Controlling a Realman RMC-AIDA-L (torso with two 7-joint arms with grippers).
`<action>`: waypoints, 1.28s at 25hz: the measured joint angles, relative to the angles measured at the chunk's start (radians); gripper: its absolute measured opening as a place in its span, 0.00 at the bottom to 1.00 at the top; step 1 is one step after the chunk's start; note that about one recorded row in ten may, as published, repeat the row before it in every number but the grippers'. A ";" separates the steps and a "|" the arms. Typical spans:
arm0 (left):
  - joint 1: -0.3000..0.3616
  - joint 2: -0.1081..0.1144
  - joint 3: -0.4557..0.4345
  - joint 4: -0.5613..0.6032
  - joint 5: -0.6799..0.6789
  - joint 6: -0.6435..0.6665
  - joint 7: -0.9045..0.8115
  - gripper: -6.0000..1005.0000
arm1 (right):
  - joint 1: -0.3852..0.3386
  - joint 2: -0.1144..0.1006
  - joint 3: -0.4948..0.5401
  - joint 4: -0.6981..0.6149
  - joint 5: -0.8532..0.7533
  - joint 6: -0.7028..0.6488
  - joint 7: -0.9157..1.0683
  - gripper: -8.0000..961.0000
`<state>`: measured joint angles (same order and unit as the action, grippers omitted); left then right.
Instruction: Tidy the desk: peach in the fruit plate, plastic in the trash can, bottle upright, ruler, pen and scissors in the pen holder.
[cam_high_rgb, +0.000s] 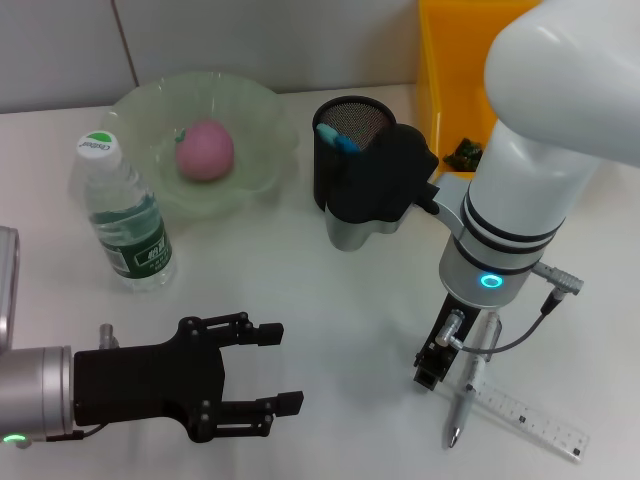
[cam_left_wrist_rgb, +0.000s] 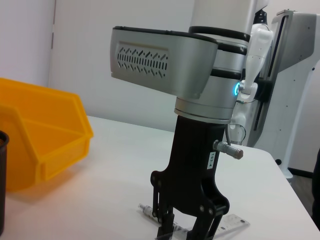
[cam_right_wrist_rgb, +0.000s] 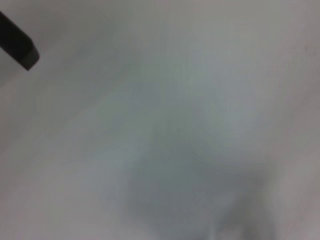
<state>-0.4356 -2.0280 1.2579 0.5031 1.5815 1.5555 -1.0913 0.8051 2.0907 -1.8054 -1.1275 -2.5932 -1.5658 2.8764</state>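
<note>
Head view: white desk (cam_high_rgb: 330, 300) against pale wall (cam_high_rgb: 250, 40); left pincer (cam_high_rgb: 285, 368) spread, right pincer's state unclear.

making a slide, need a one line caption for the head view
Right gripper lowered over the pen and ruler, left gripper open nearby; peach plated, bottle upright.

Pink peach (cam_high_rgb: 205, 150) lies in green plate (cam_high_rgb: 262, 110); bottle (cam_high_rgb: 124, 215) upright; pen (cam_high_rgb: 467, 398) across ruler (cam_high_rgb: 530, 418).
</note>
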 joint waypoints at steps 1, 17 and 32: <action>0.000 0.000 0.000 0.000 0.000 0.000 0.000 0.77 | 0.000 0.000 0.000 -0.001 0.000 0.000 0.000 0.51; -0.001 -0.001 0.000 0.001 -0.001 0.000 -0.009 0.77 | -0.045 -0.009 0.147 -0.206 -0.037 -0.051 0.002 0.41; -0.008 -0.007 0.000 0.002 -0.001 -0.001 -0.008 0.77 | -0.210 -0.009 0.428 -0.586 -0.022 0.336 -0.098 0.40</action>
<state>-0.4434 -2.0352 1.2579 0.5047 1.5804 1.5548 -1.0995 0.5949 2.0812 -1.3777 -1.7134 -2.6157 -1.2301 2.7780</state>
